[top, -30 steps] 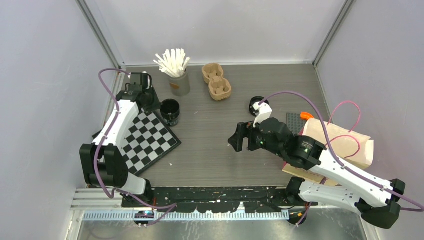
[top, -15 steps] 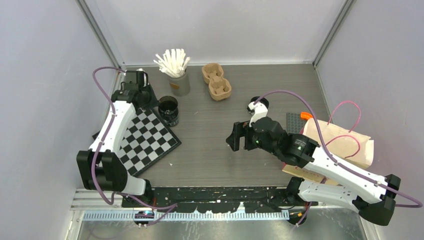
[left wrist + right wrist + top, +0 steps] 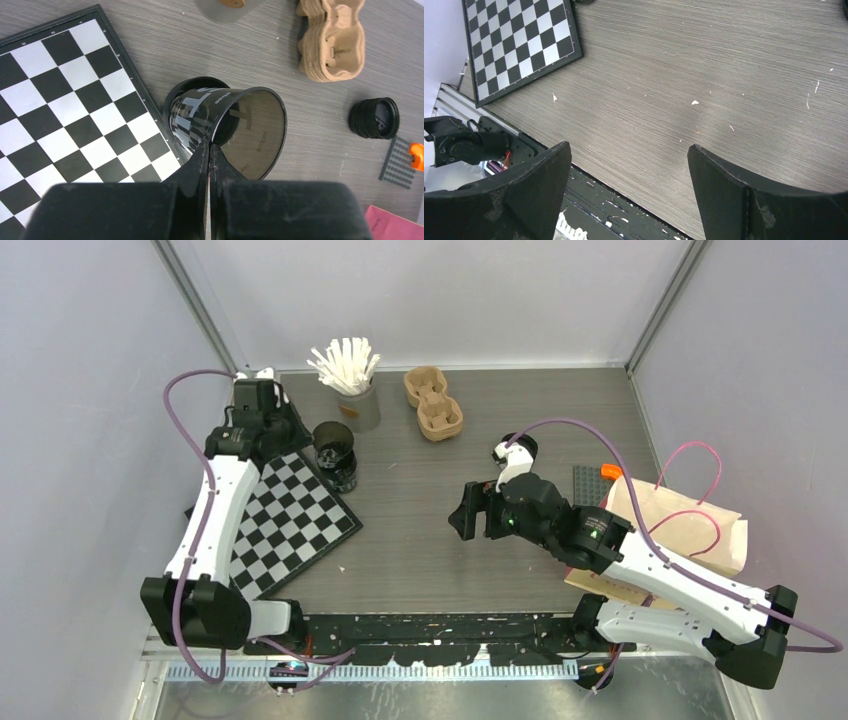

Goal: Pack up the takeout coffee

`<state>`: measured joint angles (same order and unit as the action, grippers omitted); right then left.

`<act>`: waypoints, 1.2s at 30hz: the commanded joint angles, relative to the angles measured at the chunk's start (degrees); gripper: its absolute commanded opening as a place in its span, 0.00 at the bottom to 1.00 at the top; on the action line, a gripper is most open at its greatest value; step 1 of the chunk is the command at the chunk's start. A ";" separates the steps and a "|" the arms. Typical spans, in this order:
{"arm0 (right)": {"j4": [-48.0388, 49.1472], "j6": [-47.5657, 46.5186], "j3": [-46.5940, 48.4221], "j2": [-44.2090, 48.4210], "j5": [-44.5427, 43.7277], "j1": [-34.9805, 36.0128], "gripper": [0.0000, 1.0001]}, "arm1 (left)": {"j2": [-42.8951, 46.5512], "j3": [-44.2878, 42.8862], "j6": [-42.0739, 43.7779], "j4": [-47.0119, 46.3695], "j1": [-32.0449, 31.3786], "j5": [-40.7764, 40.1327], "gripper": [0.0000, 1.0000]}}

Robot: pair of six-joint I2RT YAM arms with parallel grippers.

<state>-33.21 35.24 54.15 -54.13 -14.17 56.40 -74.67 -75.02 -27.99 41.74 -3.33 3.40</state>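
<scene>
A see-through dark plastic cup [image 3: 227, 127] with pale lettering was seen pinched by its rim between the left jaws, which were closed tight on the thin wall, one finger [image 3: 196, 165] outside and the other inside the mouth. The cup [image 3: 333, 447] was held tilted, its open mouth turned up and to one side, just beside the far corner of a chessboard [image 3: 290, 525] laid at the left of the tabletop [image 3: 420, 540]. A dark round shape was visible directly behind the cup's base; whether it was a second cup could not be told. A stack of round black lids [image 3: 374, 118] was set apart on the wood to the right, near a grey studded plate [image 3: 398, 162] with an orange piece at its edge. A brown pulp cup carrier [image 3: 433, 403] and a grey cup of white sticks [image 3: 352, 400] were placed along the far side. The right jaws were spread wide above bare wood near the middle of the tabletop, with nothing held between them. A brown paper bag [image 3: 690, 530] was laid at the right edge.
</scene>
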 commanded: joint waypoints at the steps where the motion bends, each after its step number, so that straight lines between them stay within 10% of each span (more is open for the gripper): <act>1: 3.17 1.13 0.64 -0.44 1.58 -0.02 0.90 | 3.22 -2.29 0.71 0.49 0.30 3.88 0.00; 22: 0.96 1.66 -0.03 2.59 0.03 -0.03 0.90 | 12.89 0.39 0.31 5.18 -1.26 16.80 0.00; 36: 0.25 1.55 -0.09 2.54 -2.07 0.02 0.90 | 17.30 20.51 -10.98 -10.58 -20.77 19.38 0.00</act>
<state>-33.67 36.36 54.08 -52.73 -13.93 56.40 -57.39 -60.49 -33.39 41.54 -19.57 21.43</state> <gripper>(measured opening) 0.903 0.007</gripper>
